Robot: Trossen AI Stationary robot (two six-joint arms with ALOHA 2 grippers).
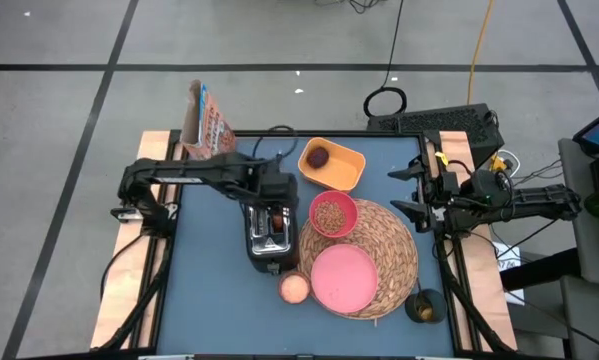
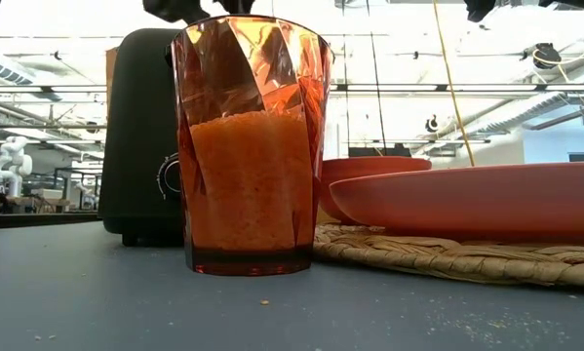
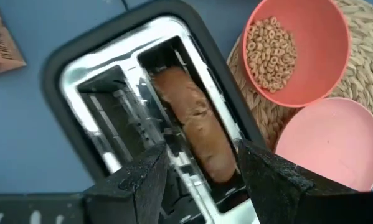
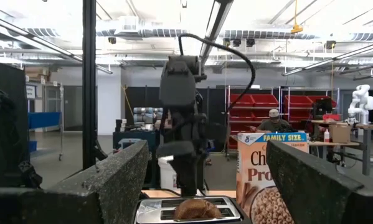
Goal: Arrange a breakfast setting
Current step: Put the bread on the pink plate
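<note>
From my station I saw the cereal box (image 1: 207, 122) standing at the table's far left corner. The left gripper (image 3: 198, 177) hung directly over the black toaster (image 1: 268, 228), its fingers spread to either side of the brown bread (image 3: 197, 127) that stood in one slot; they were not touching it. Just in front of the toaster sat an orange glass (image 2: 250, 146). Next came the yellow dish (image 1: 332, 163) holding the small dark-red fruit (image 1: 319, 156), near the far edge. The pink bowl (image 1: 333, 214) of cereal and the flat pink plate (image 1: 342, 277) both rested on the woven placemat (image 1: 391, 250). The right gripper (image 1: 416, 190) waited at the placemat's right edge, fingers wide apart and holding nothing.
</note>
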